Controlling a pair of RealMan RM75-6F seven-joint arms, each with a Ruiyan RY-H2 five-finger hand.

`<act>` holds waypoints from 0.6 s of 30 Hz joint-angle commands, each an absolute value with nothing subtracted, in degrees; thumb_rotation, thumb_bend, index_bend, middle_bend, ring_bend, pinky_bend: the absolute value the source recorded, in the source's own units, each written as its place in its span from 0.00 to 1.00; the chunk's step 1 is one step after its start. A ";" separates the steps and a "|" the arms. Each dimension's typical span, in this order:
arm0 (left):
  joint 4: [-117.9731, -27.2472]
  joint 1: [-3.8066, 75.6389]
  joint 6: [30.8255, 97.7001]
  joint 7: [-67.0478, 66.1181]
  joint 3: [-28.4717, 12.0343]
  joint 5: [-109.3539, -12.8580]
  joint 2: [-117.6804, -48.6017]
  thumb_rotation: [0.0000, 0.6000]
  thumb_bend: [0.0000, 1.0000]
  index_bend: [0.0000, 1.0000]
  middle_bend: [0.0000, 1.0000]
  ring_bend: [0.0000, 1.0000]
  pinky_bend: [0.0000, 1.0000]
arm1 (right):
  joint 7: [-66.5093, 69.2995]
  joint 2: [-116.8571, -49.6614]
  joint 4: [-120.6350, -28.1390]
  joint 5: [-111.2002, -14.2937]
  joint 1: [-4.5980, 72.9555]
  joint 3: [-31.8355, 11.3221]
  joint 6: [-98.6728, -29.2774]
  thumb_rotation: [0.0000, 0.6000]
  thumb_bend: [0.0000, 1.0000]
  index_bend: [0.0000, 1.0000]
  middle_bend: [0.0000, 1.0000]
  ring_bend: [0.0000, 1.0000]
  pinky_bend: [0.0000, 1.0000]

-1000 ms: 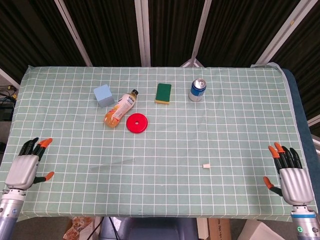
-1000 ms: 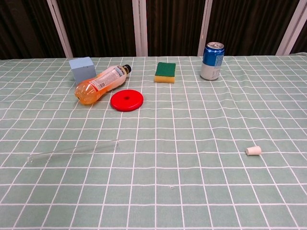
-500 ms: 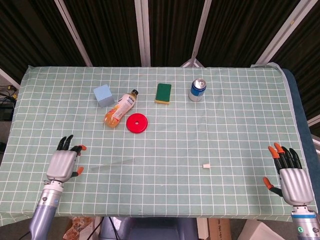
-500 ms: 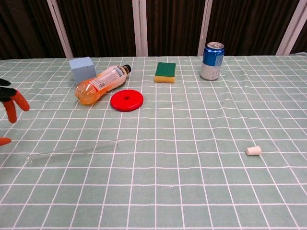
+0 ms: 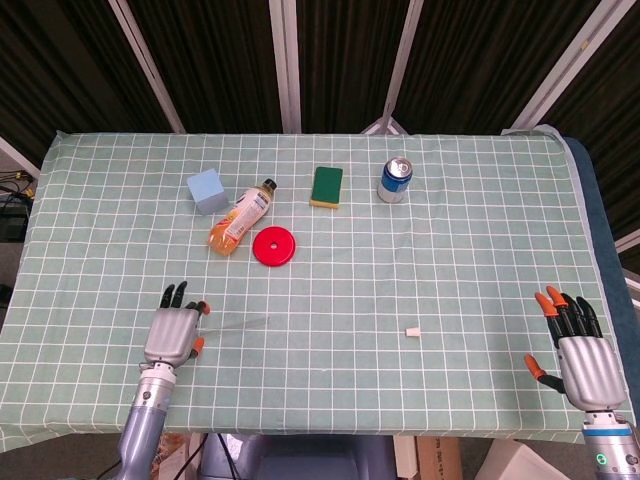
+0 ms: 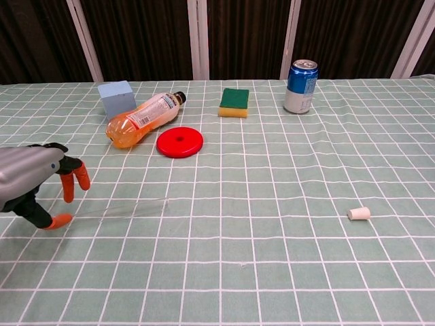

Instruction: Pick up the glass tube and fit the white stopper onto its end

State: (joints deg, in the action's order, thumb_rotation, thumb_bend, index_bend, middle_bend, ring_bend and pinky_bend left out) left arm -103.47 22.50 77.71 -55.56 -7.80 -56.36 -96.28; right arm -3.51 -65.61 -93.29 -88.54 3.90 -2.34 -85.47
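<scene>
Over tube's near end, left hand (image 6: pixel 30 183) hovered, fingers spread, empty; reach step; next: close on glass tube (image 6: pixel 126 208); white stopper (image 6: pixel 359 213) untouched.

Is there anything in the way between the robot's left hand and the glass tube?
No, nothing visible. The left hand is right at the near end of the glass tube, fingers spread. The bottle and red disc lie farther back.
</scene>
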 commanded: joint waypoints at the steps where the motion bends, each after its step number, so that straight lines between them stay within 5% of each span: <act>1: -102.90 23.13 78.15 -56.23 -8.11 -55.08 -97.42 1.00 0.43 0.37 0.42 0.04 0.00 | -3.45 -65.59 -93.38 -88.46 3.92 -2.34 -85.38 1.00 0.31 0.00 0.00 0.00 0.00; 18: -100.78 25.44 79.27 -57.32 -8.37 -50.39 -101.38 1.00 0.45 0.43 0.40 0.05 0.00 | -2.81 -65.42 -93.70 -88.13 3.96 -2.41 -85.15 1.00 0.31 0.00 0.00 0.00 0.00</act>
State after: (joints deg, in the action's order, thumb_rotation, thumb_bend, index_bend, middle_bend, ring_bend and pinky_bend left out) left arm -100.82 25.38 79.22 -57.27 -8.40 -50.47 -101.32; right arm -2.81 -65.43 -93.69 -88.13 3.96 -2.41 -85.15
